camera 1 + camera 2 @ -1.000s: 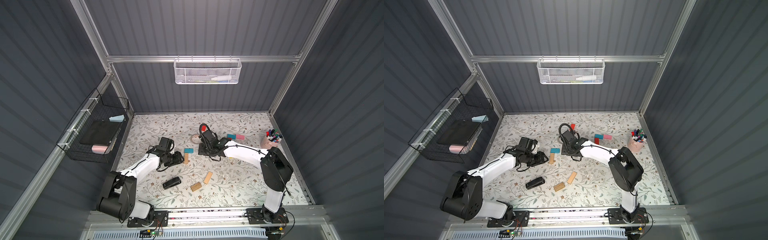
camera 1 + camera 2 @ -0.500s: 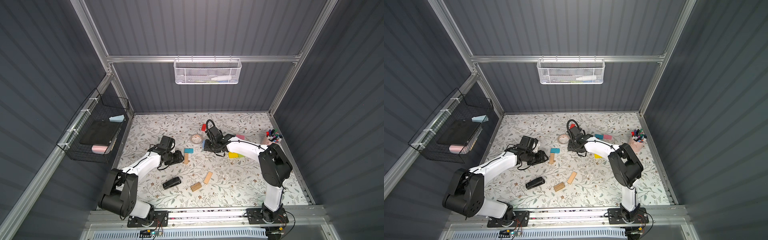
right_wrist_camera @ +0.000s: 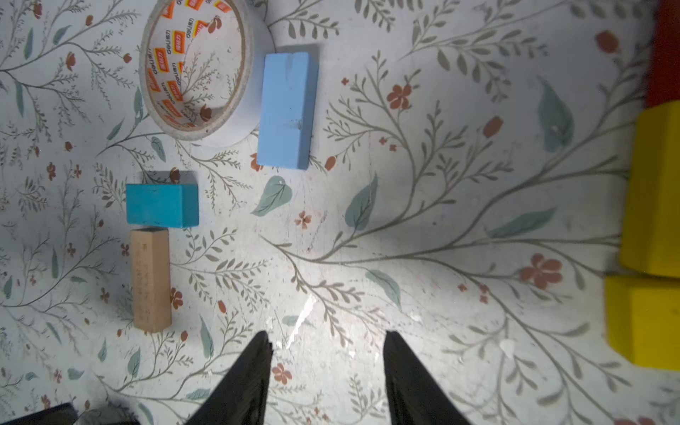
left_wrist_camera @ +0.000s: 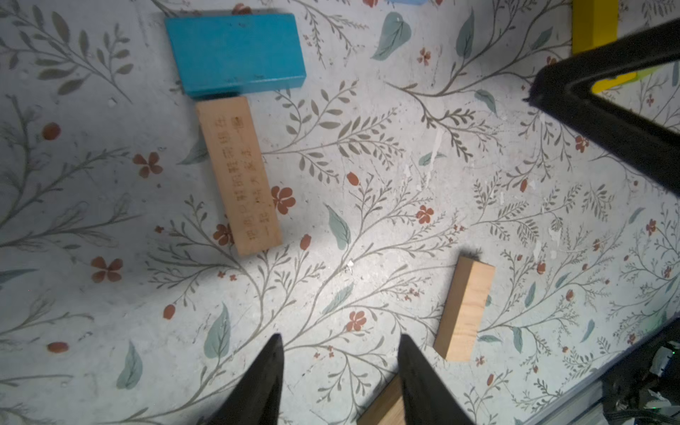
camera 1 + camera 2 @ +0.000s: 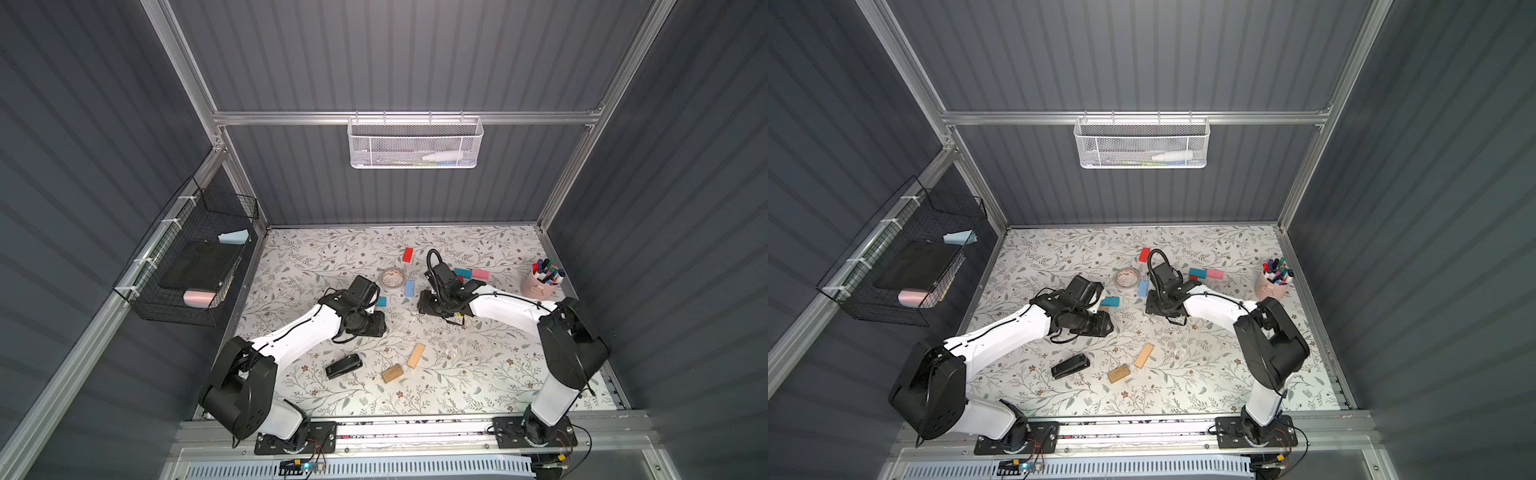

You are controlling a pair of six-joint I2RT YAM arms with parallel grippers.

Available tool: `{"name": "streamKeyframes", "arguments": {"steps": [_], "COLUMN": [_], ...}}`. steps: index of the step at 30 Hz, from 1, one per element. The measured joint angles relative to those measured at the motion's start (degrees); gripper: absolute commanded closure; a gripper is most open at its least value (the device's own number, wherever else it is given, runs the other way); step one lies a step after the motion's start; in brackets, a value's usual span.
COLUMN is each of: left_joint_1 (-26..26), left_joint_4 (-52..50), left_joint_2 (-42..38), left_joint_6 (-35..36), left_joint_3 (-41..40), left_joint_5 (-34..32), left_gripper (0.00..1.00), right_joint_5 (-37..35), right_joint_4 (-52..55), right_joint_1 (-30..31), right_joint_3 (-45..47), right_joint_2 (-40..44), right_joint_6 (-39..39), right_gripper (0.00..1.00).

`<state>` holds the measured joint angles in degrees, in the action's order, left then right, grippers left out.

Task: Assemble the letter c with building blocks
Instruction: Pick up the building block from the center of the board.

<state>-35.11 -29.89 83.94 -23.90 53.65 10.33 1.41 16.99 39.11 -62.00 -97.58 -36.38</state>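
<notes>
The left gripper (image 4: 338,336) hung low over the floral table (image 5: 316,257), its two black fingers apart with nothing between them. Near the middle of the surface, beside that gripper, a teal block (image 4: 235,53) lay flat. An engraved tan block (image 4: 238,174) was butted end-on against its long side, and the two touched to make a corner.

The right gripper (image 3: 325,333) also stood parted and empty above bare table. The right wrist view showed a light blue block (image 3: 287,110) lying just beside the tape roll (image 3: 197,70). It also showed a yellow block (image 3: 655,191) and a second yellow block (image 3: 644,320) lying at right angles, close together.

In a top view, a red block (image 5: 408,254) lay toward the far edge, beyond the tape roll. A second teal block (image 5: 462,272) and a pink block (image 5: 480,274) lay end to end and touching, between the right arm and the pink marker cup (image 5: 540,284) by the right edge. Toward the near edge, a plain tan block (image 5: 416,355) and another tan block (image 5: 392,373) lay near each other. The black stapler (image 5: 343,366) lay just beside them, on the left arm's side.
</notes>
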Motion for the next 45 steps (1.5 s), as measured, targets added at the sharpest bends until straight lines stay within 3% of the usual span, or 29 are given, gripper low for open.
{"name": "streamKeyframes", "arguments": {"steps": [7,14,23,40,45], "left_joint_1": [-6.7,-13.2,-19.7,-21.5,-21.7], "left_joint_4": [-2.6,-2.7,-5.0,-6.1,-6.2], "left_joint_2": [1.4,8.2,18.6,23.4,24.1], "left_joint_6": [0.0,-0.3,-0.7,-2.1,-2.2], "left_joint_3": [2.9,7.5,14.4,17.7,17.7], "left_joint_5": [-0.7,-2.5,-6.7,-7.8,-7.7], "left_gripper": [0.52,0.55,0.57,0.63,0.71], "right_joint_5": [6.0,8.9,11.4,15.6,16.3], "right_joint_4": [-4.0,-4.5,-2.9,-1.9,-1.9], "right_joint_1": [-3.0,-8.0,-12.6,-16.3,-16.6], "right_joint_3": [11.0,21.3,25.7,29.3,29.8], "right_joint_2": [9.6,19.8,27.3,31.3,31.3], "right_joint_6": [0.5,1.3,3.8,6.1,6.2], "right_gripper": [0.49,0.49,0.49,0.49,0.5]}}
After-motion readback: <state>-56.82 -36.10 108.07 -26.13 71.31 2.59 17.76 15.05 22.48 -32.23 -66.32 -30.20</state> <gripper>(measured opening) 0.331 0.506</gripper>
